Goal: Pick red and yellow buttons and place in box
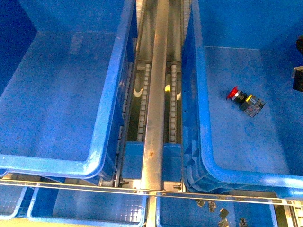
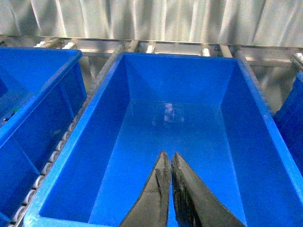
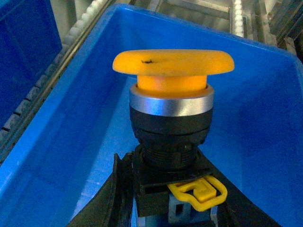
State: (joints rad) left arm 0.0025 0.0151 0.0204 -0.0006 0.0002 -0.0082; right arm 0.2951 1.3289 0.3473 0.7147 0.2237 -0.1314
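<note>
The right gripper has its jaws pinching the yellow button low on its base, above the box; top-heavy, it may tip out; the red button lies on the right box's floor; the left gripper's jaws are pressed together.

I find no text, label, brand, number or sign I can read in any of my three views. The red button lying in the box carries a small yellow patch on its block, but from my front camera it is too small to make out any marking. The yellow button close to my right wrist camera shows only a dark scuff on its cap, no lettering
</note>
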